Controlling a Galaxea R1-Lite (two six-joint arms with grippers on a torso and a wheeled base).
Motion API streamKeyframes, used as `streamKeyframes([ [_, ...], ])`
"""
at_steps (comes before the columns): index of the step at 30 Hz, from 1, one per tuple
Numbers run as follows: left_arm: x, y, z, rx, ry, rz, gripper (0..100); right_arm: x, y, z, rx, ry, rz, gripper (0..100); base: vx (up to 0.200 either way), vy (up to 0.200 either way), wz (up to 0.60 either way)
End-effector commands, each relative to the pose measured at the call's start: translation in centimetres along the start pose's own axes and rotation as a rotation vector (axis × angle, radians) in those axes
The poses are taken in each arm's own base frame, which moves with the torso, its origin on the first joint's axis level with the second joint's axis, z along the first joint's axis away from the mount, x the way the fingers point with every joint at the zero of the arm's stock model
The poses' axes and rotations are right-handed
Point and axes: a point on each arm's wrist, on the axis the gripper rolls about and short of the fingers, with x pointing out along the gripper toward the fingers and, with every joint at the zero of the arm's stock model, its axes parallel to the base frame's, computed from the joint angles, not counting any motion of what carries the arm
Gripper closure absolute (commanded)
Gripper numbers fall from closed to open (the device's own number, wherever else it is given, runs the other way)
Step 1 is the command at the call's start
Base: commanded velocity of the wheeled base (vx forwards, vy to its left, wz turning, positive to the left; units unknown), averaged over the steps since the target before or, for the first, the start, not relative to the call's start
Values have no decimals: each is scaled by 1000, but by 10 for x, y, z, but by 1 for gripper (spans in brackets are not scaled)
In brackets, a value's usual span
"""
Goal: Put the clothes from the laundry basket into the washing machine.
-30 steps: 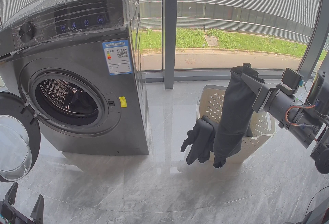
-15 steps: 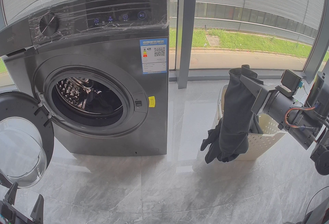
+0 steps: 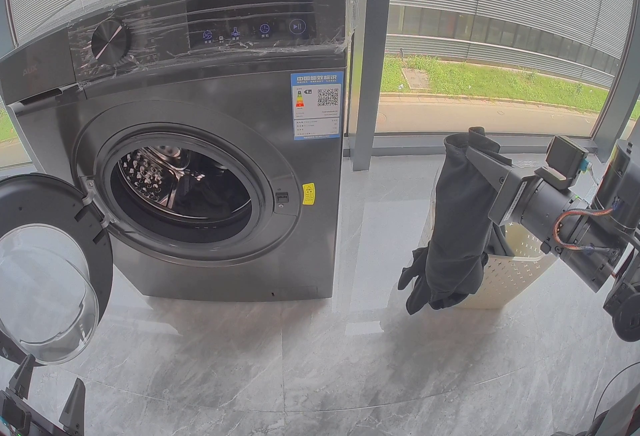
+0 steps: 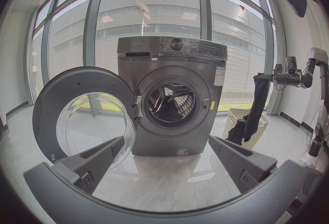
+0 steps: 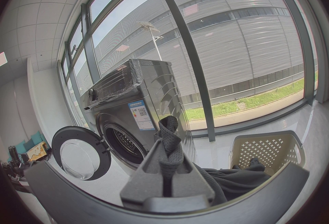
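The grey washing machine [image 3: 200,124] stands at left, its drum [image 3: 183,187] dark and its round door [image 3: 47,277] swung wide. My right gripper [image 3: 481,154] is shut on a dark grey garment [image 3: 457,224] that hangs down in front of the cream laundry basket [image 3: 517,264]. In the right wrist view the cloth [image 5: 168,139] is pinched between the shut fingers, and more dark clothes [image 5: 253,166] lie in the basket [image 5: 267,149]. My left gripper [image 3: 47,391] is low at the near left, open and empty; its fingers [image 4: 99,159] frame the machine [image 4: 173,94].
A grey window pillar [image 3: 370,44] stands between the machine and the basket, with glass walls behind. Bare marble floor [image 3: 320,364] spreads in front of the machine and between it and the basket.
The whole head view has shifted, so the camera turned left toward the machine. The garment's hanging end has swung and bunched closer under my right gripper.
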Motion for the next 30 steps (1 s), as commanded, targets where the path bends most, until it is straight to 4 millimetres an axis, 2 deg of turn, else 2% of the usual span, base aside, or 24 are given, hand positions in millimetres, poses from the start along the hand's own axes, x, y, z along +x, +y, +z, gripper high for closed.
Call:
streamKeyframes([
  [1, 0, 0, -5, -1, 1, 1, 0, 0, 0, 0, 0, 1, 1, 100, -200, 0, 0],
  [3, 0, 0, -5, -1, 1, 1, 0, 0, 0, 0, 0, 1, 1, 100, -200, 0, 0],
  [12, 0, 0, -5, -2, 1, -1, 0, 0, 0, -2, 0, 6, 3, 100, 0, 0, 0],
  [30, 0, 0, -5, -2, 0, -2, 0, -1, 2, -3, 1, 13, 15, 100, 0, 200, 0],
])
